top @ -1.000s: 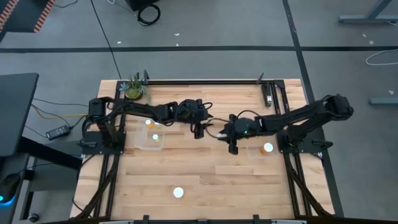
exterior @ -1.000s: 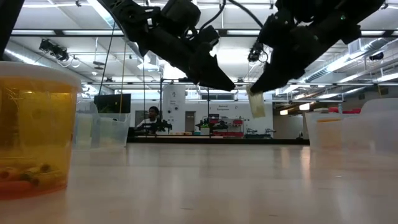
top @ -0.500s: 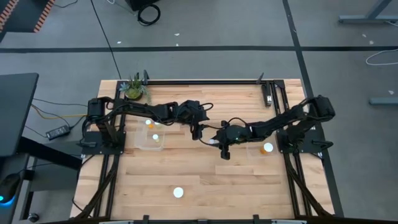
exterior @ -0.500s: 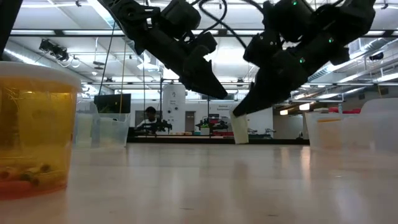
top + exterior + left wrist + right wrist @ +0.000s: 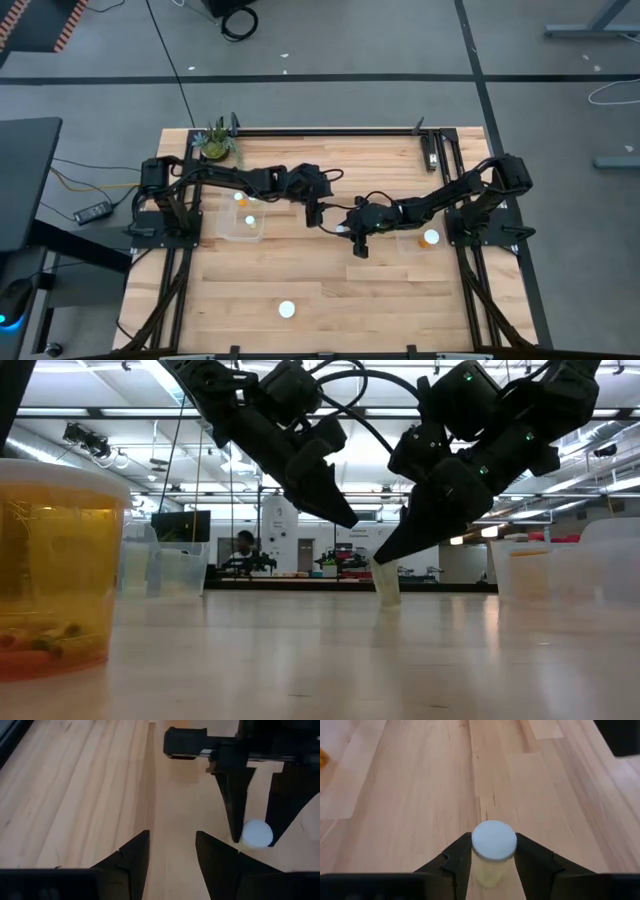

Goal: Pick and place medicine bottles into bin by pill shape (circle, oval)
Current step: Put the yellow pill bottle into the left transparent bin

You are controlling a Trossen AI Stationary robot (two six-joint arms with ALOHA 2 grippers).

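A small medicine bottle [image 5: 493,851] with a white cap and a pale body stands upright on the wooden table near its middle. My right gripper [image 5: 493,854] is shut on it; both also show in the low view, bottle [image 5: 387,586]. My left gripper [image 5: 171,849] hovers open just to the bottle's left [image 5: 321,210], its fingers slanting down with nothing between them. Another bottle [image 5: 287,309] stands near the front edge and shows large and amber in the low view [image 5: 52,565]. My right gripper pinches the bottle's white cap [image 5: 494,839] between its two fingers [image 5: 458,856]. The fingers come slanting down from the table's right. The bottle is upright, its bottom [image 5: 388,600] resting on the table.
A clear bin [image 5: 243,224] at the left holds two bottles. Another clear bin [image 5: 413,241] at the right holds one bottle [image 5: 430,237]. A green potted plant [image 5: 216,143] stands at the far left corner. A white-capped bottle stands on the wood between the arms and the front edge.
My right gripper has come down and toward the table's left with the bottle. The bottle hung clear of the table a second ago and now stands on it. My left gripper has tipped its fingers a little further down.
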